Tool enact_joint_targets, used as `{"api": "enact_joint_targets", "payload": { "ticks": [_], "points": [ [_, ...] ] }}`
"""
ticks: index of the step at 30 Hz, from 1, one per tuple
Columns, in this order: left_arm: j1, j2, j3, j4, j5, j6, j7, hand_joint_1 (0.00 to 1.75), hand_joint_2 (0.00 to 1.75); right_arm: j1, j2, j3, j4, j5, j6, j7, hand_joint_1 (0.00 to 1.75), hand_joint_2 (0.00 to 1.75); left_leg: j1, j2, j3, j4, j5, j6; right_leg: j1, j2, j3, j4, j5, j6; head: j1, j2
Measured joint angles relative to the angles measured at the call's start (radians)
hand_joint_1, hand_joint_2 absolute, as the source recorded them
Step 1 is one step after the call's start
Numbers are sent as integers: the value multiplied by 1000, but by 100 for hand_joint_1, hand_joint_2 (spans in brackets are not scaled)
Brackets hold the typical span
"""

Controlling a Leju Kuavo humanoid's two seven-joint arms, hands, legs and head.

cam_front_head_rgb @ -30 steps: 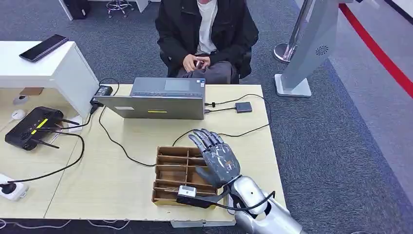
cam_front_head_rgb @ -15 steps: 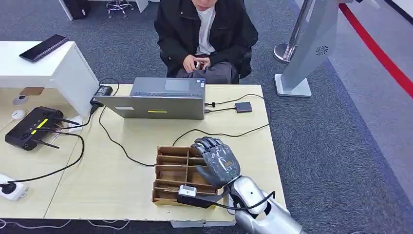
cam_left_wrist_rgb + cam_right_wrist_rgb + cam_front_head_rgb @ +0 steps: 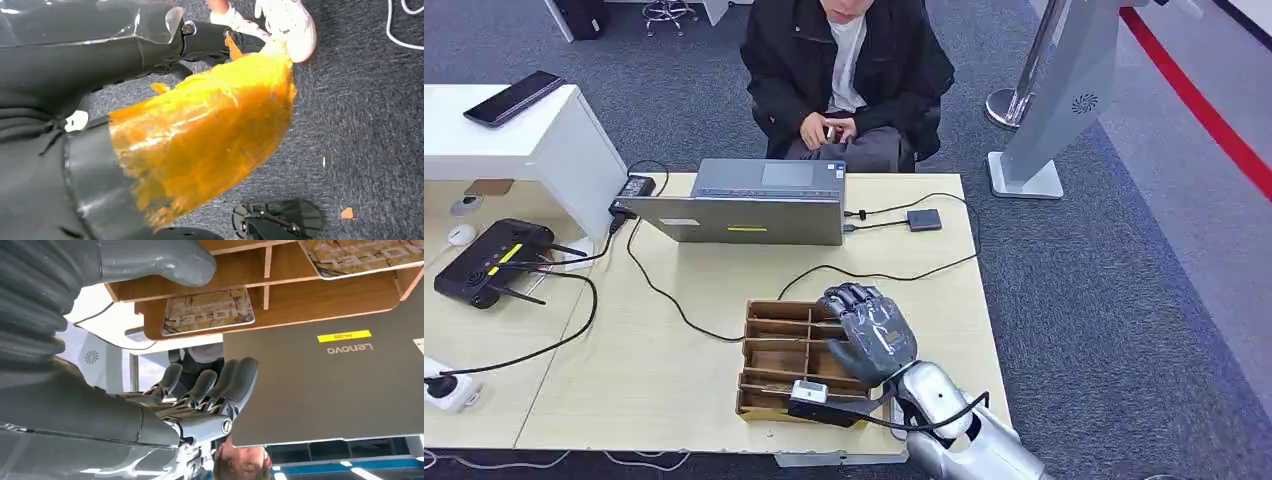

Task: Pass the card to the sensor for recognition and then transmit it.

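Observation:
My right hand (image 3: 870,326) hovers over the right side of a brown wooden divider tray (image 3: 774,345) at the table's near edge. Its fingers are bent downward toward the compartments and hold nothing. In the right wrist view the thumb (image 3: 165,260) and the bent fingers (image 3: 220,382) stand apart, and a patterned card (image 3: 207,310) stands upright in a compartment of the tray (image 3: 265,277) between them. A second card (image 3: 360,255) stands in a neighbouring compartment. A small black square sensor (image 3: 923,219) sits on the table's far right, wired to the laptop (image 3: 754,205).
A person (image 3: 844,70) sits behind the table, facing the laptop. Black cables cross the tabletop between the laptop and the tray. A black router (image 3: 494,262), a power strip (image 3: 444,388) and a white stand with a phone (image 3: 514,97) are at the left.
My right hand's fingers went from stretched out over the tray to bent down toward its compartments. The hand sits slightly lower; nothing else moved.

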Motion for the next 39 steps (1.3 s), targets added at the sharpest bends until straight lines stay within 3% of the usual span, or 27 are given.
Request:
{"api": "enact_joint_targets", "payload": {
  "ticks": [5,8,10,11,13,29,31,32,34,39],
  "points": [
    [0,0,0,0,0,0,0,0,0,0,0,0,1,-1,0,3,79,175,0,0,0,0,0,0,0,0,0,0,0,0,0,0],
    [0,0,0,0,3,-6,0,0,0,-1,0,0,2,-2,2,5,94,175,0,0,0,0,0,0,0,0,0,0,0,0,0,0],
    [0,1,0,0,11,-32,5,0,0,-1,1,0,3,-2,5,8,113,175,0,0,0,0,0,0,0,0,0,0,0,0,0,0],
    [0,1,0,0,14,-47,8,0,0,-2,2,0,3,-2,8,11,113,175,0,0,0,0,0,0,0,0,0,0,0,0,0,0],
    [1,3,0,0,27,-97,18,0,0,-2,7,0,6,1,13,14,126,175,0,0,0,0,0,0,0,0,0,0,0,0,0,0],
    [48,46,13,17,160,-529,40,0,0,-22,48,-4,29,20,37,24,136,175,0,0,0,0,0,0,0,0,0,0,0,0,0,0],
    [62,52,24,40,176,-612,31,0,0,-25,50,-3,32,12,30,19,150,175,0,0,0,0,0,0,0,0,0,0,0,0,0,0],
    [71,55,28,48,180,-635,28,0,0,-26,50,-2,34,11,27,16,150,175,0,0,0,0,0,0,0,0,0,0,0,0,0,0],
    [88,63,34,60,188,-680,22,0,0,-27,50,0,36,2,6,4,168,175,0,0,0,0,0,0,0,0,0,0,0,0,0,0],
    [139,97,60,79,199,-834,7,0,0,-34,50,4,41,-28,-74,-36,169,175,0,0,0,0,0,0,0,0,0,0,0,0,0,0]
  ]
}}
